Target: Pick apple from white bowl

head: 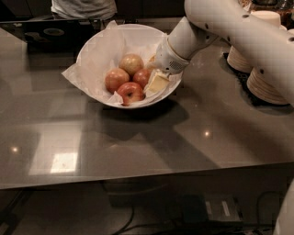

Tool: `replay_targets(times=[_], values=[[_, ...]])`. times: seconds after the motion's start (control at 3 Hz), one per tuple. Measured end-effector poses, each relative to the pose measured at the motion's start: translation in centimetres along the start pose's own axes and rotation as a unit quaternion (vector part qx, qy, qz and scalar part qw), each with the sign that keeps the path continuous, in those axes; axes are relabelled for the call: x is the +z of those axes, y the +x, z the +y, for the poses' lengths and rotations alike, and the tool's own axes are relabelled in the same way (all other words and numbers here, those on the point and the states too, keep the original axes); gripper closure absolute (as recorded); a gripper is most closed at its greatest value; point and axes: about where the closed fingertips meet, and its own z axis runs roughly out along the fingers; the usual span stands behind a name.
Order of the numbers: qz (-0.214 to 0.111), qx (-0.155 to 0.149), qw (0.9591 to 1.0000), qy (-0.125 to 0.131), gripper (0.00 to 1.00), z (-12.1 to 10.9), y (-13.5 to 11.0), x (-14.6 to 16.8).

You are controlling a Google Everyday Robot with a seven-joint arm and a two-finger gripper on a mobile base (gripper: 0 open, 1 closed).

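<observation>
The white bowl (94, 50), lined with crinkled white paper, stands at the middle back of the dark table. Several apples lie in it. The deep red apple (142, 76) is at the right of the cluster. A yellowish-tan apple (132, 63) lies behind it, a pale pink-yellow apple (115, 80) to its left, and a red apple with a light patch (131, 92) in front. My gripper (155, 82) reaches down into the bowl from the right, its cream tip right beside the deep red apple. The apple's right side is hidden by the gripper.
Stacks of tan plates (264, 85) stand at the right back, under my white arm (229, 27). A person in a light shirt (82, 8) stands behind the table. A dark tray (50, 32) lies at the back left.
</observation>
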Motion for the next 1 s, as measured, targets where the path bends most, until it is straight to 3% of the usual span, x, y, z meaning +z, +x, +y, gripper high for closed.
replay_targets(times=[0.33, 0.67, 1.0], values=[[0.000, 0.000, 1.0000, 0.000, 1.00, 0.0, 0.0, 0.0], [-0.001, 0.000, 1.0000, -0.001, 1.00, 0.0, -0.1, 0.0], [-0.040, 0.002, 0.9992, -0.007, 1.00, 0.1, -0.8, -1.5]])
